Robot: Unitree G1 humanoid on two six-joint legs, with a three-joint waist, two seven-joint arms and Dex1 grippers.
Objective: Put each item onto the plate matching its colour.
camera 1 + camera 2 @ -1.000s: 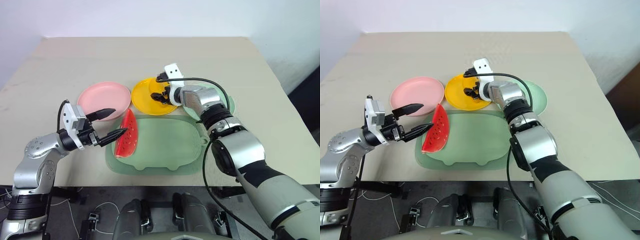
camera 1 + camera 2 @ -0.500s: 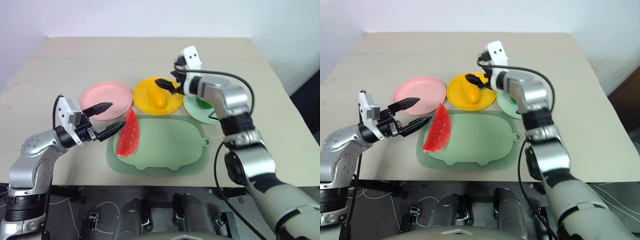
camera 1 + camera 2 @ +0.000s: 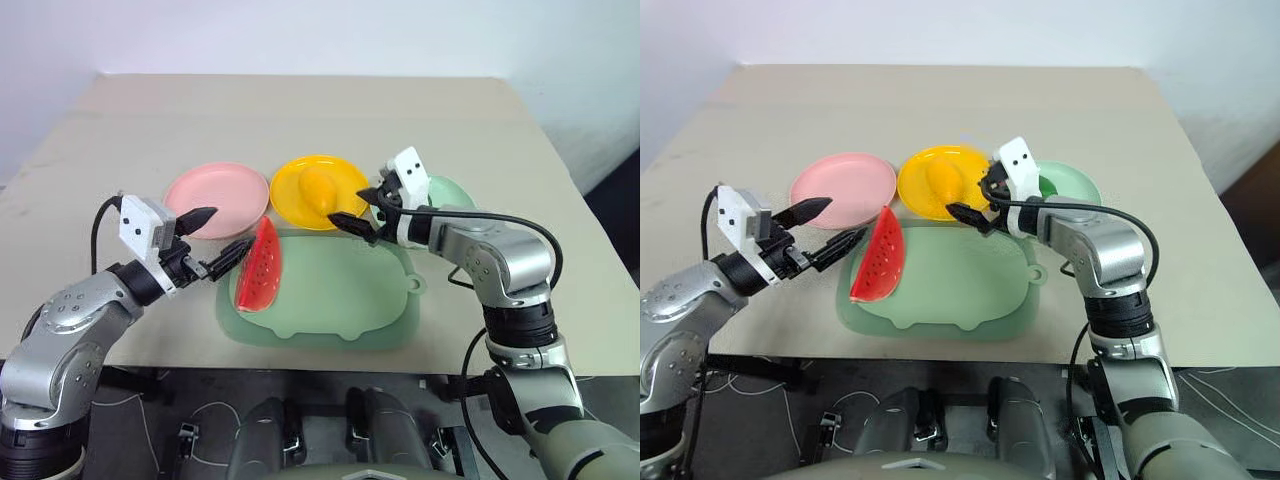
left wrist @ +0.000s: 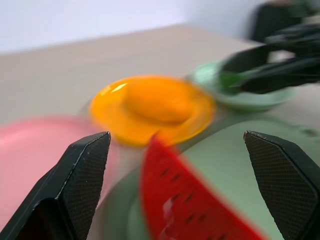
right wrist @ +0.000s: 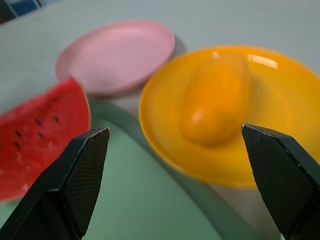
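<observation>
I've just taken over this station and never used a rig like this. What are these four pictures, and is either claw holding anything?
It is a two-armed humanoid robot. The two wide pictures come from its head camera; the two close ones from a camera on each wrist, looking along the black fingers.

On the table are a pink plate, a yellow plate with a mango on it, and a mint green plate partly behind the right arm. A watermelon wedge lies at the edge of a green mat.

The left gripper and right gripper are both open and hold nothing.
</observation>
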